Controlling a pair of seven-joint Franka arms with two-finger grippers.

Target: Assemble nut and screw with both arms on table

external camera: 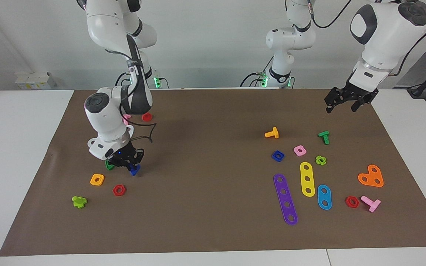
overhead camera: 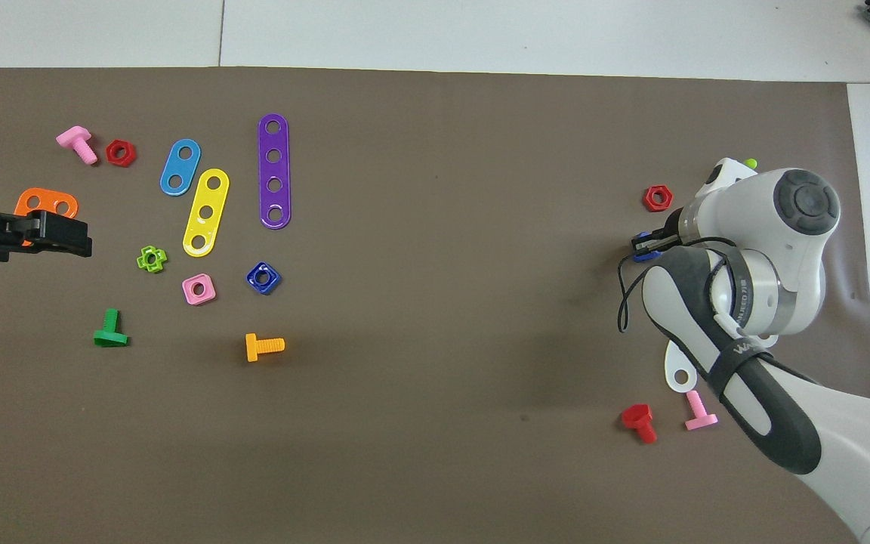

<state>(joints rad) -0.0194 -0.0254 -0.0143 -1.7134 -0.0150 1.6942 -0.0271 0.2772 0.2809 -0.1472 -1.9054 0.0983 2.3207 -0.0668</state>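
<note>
- Right claw (external camera: 131,167): one of two claws, low over the brown mat toward the right arm's end of the tabletop (external camera: 20,155), fingers clamped together on the dark-blue screw (external camera: 135,170), which is held above the mat between them.
- Around that claw, one of each: a green triangular nut (external camera: 109,165) just beside it and partly hidden, an orange square nut (external camera: 97,179), a red hex nut (external camera: 118,190), and a lime cross-shaped piece (external camera: 79,201).
- Nearer the robots at this end: one red screw (external camera: 146,117) and one pink screw (overhead camera: 700,412), side by side by the right arm.
- Middle of the mat: bare.
- The dark-blue nut (external camera: 278,156): one, lying flat toward the left arm's end, well apart from the screw, with one pink square nut (external camera: 300,150) just beside it.
- Screws at this end, three: orange (external camera: 272,133), green (external camera: 324,137), pink (external camera: 371,203).
- Perforated strips, three: purple (external camera: 285,199) with four holes, yellow (external camera: 307,178) with three, light blue (external camera: 324,197) with two.
- One lime cross-shaped nut (external camera: 320,160), one red hex nut (external camera: 352,201), one orange heart-shaped plate (external camera: 371,176).
- Left claw (external camera: 349,103): raised over the mat's corner at the left arm's end, fingers apart, holding nothing; this arm waits.
</note>
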